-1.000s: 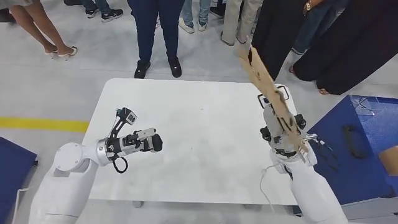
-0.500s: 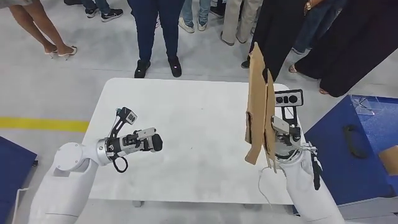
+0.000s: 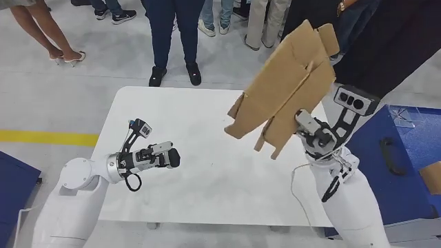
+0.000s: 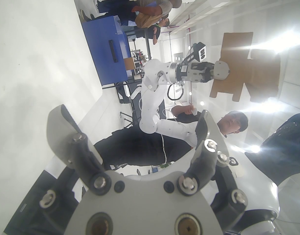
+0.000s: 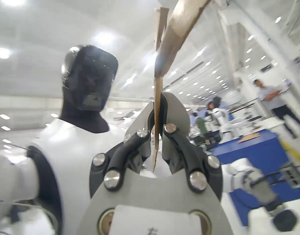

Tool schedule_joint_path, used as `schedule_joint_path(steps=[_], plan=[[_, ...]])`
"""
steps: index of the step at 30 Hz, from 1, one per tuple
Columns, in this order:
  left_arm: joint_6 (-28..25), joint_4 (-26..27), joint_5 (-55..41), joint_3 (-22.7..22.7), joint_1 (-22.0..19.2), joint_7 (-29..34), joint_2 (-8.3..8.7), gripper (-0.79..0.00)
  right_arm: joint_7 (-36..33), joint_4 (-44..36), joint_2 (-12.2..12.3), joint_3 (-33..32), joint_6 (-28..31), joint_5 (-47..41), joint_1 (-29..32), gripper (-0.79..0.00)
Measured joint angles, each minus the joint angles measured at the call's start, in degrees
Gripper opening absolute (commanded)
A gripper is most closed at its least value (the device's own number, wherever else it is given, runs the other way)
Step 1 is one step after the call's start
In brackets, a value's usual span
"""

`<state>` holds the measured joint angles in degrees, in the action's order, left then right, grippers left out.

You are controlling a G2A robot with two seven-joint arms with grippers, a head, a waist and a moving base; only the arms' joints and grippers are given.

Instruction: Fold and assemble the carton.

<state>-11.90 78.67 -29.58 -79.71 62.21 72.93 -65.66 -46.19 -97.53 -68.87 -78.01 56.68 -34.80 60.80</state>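
Where it is held aloft over the table's [image 3: 220, 186] right side, the flattened carton [image 3: 282, 89] sits clamped by one edge in the right gripper [image 5: 157, 100], its panels seemingly splaying apart. Left gripper [image 4: 130, 113]: jaws spread, empty, over the table's left side.

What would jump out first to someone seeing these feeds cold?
The flattened brown cardboard carton is held up in the air over the right side of the white table, pinched near one edge by the right gripper. Next comes the left gripper, open and empty over the table's left side.
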Motion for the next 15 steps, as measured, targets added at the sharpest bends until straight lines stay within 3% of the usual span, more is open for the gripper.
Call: schedule_joint_path(steps=[2, 6, 15], plan=[[0.00, 0.00, 0.00, 0.00, 0.00, 0.00, 0.00, 0.000, 3.55, -1.06, -0.77, -2.54, 1.60, 8.57, -1.55, -0.785], [0.00, 0.00, 0.00, 0.00, 0.00, 0.00, 0.00, 0.000, 3.03, -3.58, -2.17, -5.63, 1.31, 20.55, -1.83, -0.785], [0.00, 0.00, 0.00, 0.00, 0.00, 0.00, 0.00, 0.000, 3.09, -3.43, -2.10, -5.48, 1.32, 18.13, -1.82, -0.785]])
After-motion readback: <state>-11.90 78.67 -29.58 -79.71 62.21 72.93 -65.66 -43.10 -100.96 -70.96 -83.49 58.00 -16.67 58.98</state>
